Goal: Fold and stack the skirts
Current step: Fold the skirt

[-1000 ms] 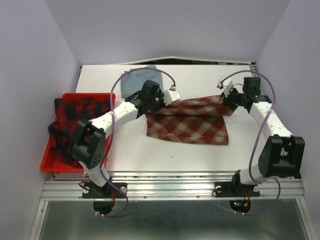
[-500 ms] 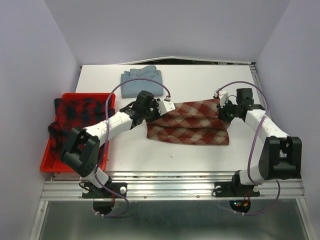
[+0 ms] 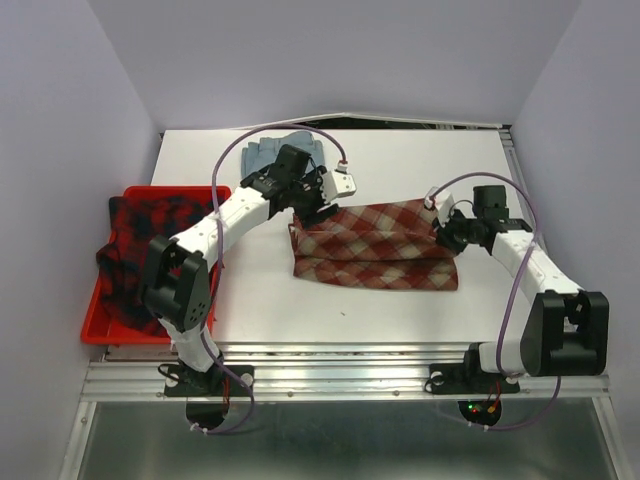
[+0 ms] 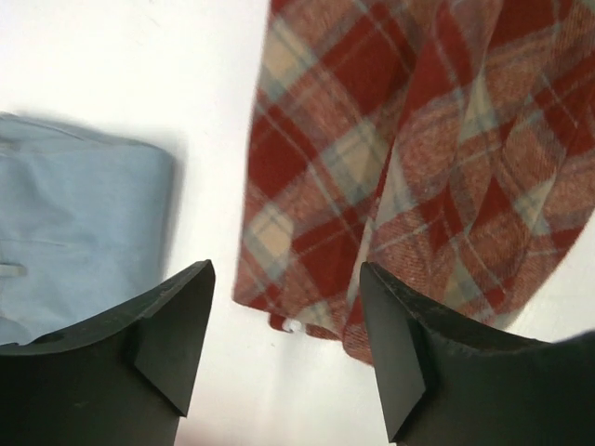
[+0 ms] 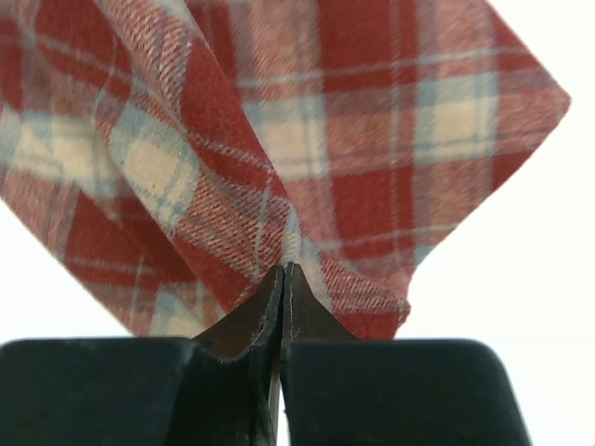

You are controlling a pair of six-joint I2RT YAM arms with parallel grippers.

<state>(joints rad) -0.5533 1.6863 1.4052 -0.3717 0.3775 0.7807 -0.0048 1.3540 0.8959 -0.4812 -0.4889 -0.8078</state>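
The brick-red and cream check skirt [image 3: 375, 245] lies folded lengthwise at the table's centre. My left gripper [image 3: 318, 203] hovers open over its left end, and the cloth edge [image 4: 418, 158] shows between and beyond the empty fingers [image 4: 177, 325]. My right gripper [image 3: 443, 228] is shut on the skirt's right end, pinching a fold of fabric [image 5: 372, 139] at its tips [image 5: 284, 269]. The light blue skirt [image 3: 270, 155] lies folded at the back, partly behind the left arm, and also shows beside the left finger [image 4: 74, 251]. The red and navy plaid skirt [image 3: 150, 230] is bunched in the tray.
A red plastic tray [image 3: 95, 325] sits at the table's left edge with plaid cloth spilling over its side. Grey walls close in the left, right and back. Bare white tabletop lies in front of the check skirt, towards the arm bases.
My left gripper opened, let go of the check skirt's left end and barely moved. The skirt's top layer is still held up at its right end. The right gripper stayed shut and shifted slightly nearer.
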